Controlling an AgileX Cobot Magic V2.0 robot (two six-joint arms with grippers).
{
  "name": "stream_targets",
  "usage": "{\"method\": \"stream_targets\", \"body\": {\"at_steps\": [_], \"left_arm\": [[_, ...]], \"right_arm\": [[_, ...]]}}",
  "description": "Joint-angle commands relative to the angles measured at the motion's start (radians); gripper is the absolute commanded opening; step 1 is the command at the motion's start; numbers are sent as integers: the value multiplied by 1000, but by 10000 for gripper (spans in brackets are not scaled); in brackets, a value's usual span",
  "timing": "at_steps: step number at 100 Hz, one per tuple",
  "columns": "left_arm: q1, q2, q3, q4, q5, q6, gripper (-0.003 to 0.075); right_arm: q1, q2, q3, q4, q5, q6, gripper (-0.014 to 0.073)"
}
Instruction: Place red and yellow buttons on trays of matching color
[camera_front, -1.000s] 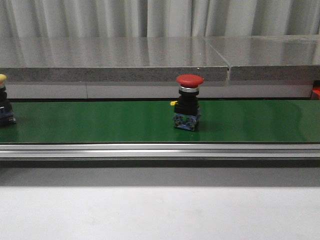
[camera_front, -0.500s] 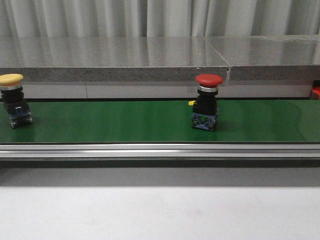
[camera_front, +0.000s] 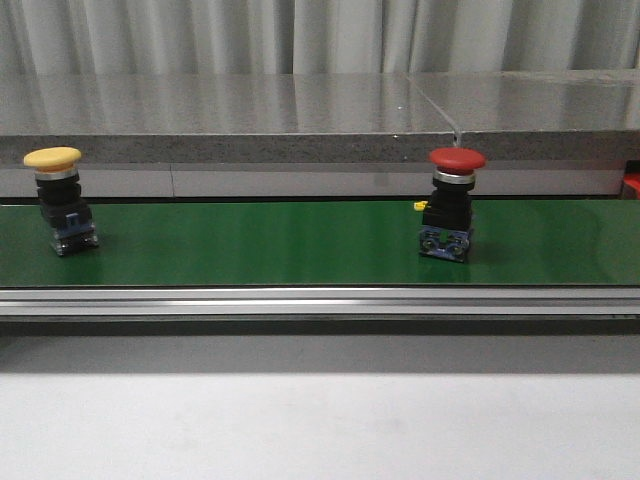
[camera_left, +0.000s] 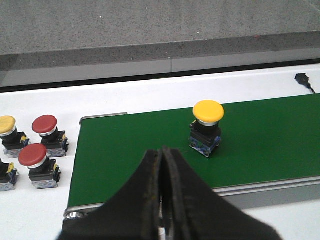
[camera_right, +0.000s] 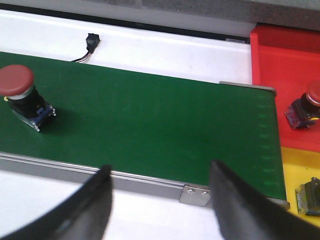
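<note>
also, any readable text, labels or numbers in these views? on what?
None readable.
Red button and yellow button on the green belt: plain caps, no print visible on the bases.
Red tray: no visible markings.
Spare buttons beside the belt: nothing legible.

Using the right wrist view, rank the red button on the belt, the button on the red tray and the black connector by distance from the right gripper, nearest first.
1. Red button on the belt, upright on the green belt.
2. Button on the red tray, beyond the belt's end; close to the first.
3. Black connector, on the white surface past the belt.

pale pleated curtain (camera_front: 300, 35), grey, perhaps stone, counter (camera_front: 230, 118)
</note>
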Motion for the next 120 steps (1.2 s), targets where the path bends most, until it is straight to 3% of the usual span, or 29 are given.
{"method": "stream_targets", "body": {"at_steps": [1, 23, 55, 93, 120], "left_arm": [[-7, 3, -26, -11, -72, -8, -19], [-7, 3, -26, -11, -72, -8, -19], [-7, 3, -26, -11, -72, -8, -19], [-7, 3, -26, -11, -72, -8, -19], [-7, 3, -26, -11, -72, -8, -19]], "right_arm": [[1, -4, -28, 15, -41, -5, 601], [1, 65, -68, 41, 15, -55, 582], [6, 321, -188, 236, 101, -239, 582], [142, 588, -319, 237, 62, -258, 582], [147, 726, -384, 236, -9, -260, 582]]}}
